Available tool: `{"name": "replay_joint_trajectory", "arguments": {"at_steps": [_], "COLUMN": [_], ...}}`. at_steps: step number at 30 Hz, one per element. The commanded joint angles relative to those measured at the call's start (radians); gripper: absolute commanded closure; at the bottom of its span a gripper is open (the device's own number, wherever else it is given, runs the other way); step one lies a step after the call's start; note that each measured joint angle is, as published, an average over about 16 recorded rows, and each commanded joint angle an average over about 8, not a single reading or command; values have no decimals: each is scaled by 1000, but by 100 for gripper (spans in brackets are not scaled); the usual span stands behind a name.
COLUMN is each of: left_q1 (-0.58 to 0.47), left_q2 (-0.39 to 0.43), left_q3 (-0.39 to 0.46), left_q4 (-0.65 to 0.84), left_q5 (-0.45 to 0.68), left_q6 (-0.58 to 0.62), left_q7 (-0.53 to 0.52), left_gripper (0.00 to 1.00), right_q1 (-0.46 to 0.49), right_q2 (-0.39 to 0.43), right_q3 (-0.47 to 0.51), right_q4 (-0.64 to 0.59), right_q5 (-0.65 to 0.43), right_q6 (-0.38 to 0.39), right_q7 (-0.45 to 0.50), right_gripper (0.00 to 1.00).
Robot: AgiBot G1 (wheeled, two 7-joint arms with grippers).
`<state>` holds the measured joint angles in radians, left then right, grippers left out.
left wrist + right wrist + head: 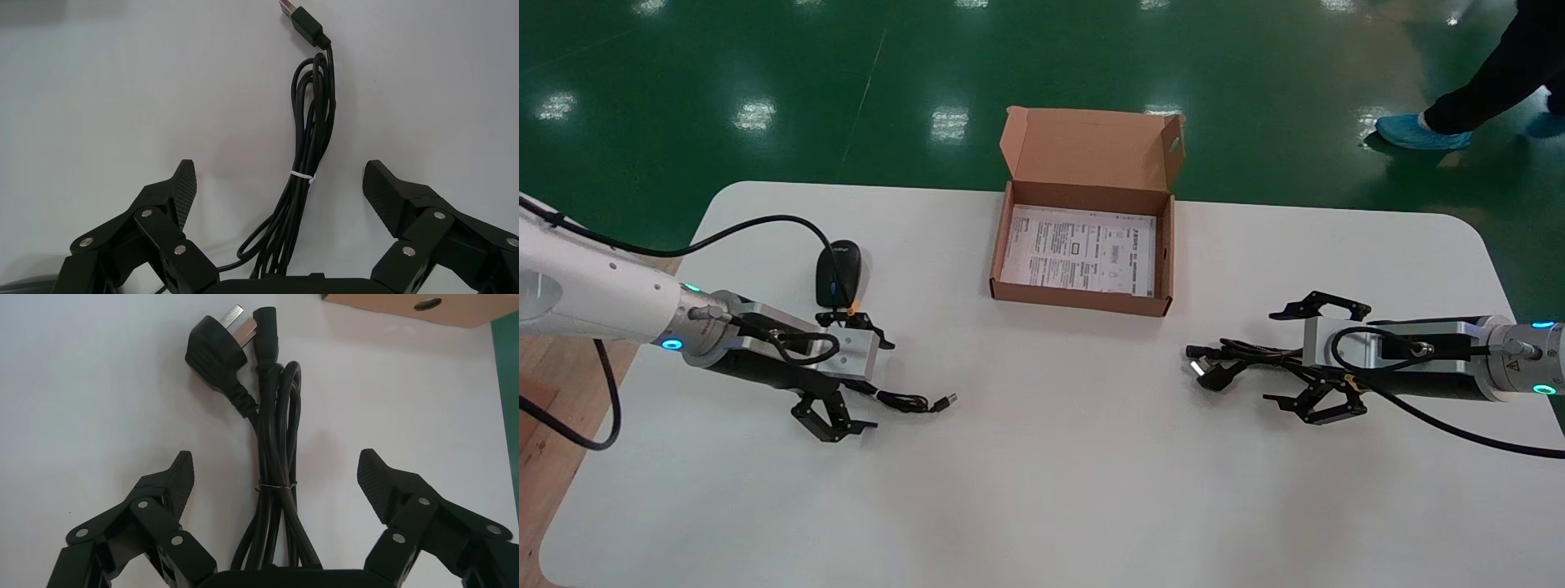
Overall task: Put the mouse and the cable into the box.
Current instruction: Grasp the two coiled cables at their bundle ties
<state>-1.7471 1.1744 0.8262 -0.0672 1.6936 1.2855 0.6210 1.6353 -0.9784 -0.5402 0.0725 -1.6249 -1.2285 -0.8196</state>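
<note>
Brown cardboard box (1083,298) stood open at the far middle of the white table (1050,490). Its lid was raised at the back and a printed sheet (1079,249) lay flat on its bottom.

On the robot's left side the black mouse (838,269) lay on the table, just beyond the left gripper (874,384). Its thin cord (312,122), bundled with a small white tie, ran out from under that gripper and ended in a USB plug (305,24) that pointed toward the table's middle. The jaws of the left gripper were spread wide, with one finger on each side of the cord. The pads were clearly apart from the cord, so the gripper held nothing.

On the right side the thick black power cable (278,435) lay folded in a bundle on the table, well apart from the box. Its wall plug (214,346) lay beside the other connector at the end toward the middle. The right gripper (1275,357) was low over this bundle. Its jaws were also wide open, the cable lay between the fingers, and neither pad touched it.
</note>
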Motion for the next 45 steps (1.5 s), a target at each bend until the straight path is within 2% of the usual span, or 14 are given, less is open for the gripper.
{"name": "replay_joint_trajectory", "arguments": {"at_steps": [1, 39, 45], "left_q1": [0, 2, -22], "left_q2": [0, -7, -21], "left_q3": [0, -4, -10], "left_q4": [-1, -19, -23], "left_q5": [0, -9, -18], "left_q6": [-1, 9, 18], "left_q7": [0, -8, -12], "left_gripper": [100, 100, 100], "right_q1": [1, -6, -4], "right_q2": [0, 6, 7], "right_q3": [1, -2, -1], "right_q4": [0, 19, 21], "right_q5": [1, -1, 0], "right_q6": [0, -3, -3], "right_q7": [0, -1, -1], "right_gripper": [100, 100, 100]}}
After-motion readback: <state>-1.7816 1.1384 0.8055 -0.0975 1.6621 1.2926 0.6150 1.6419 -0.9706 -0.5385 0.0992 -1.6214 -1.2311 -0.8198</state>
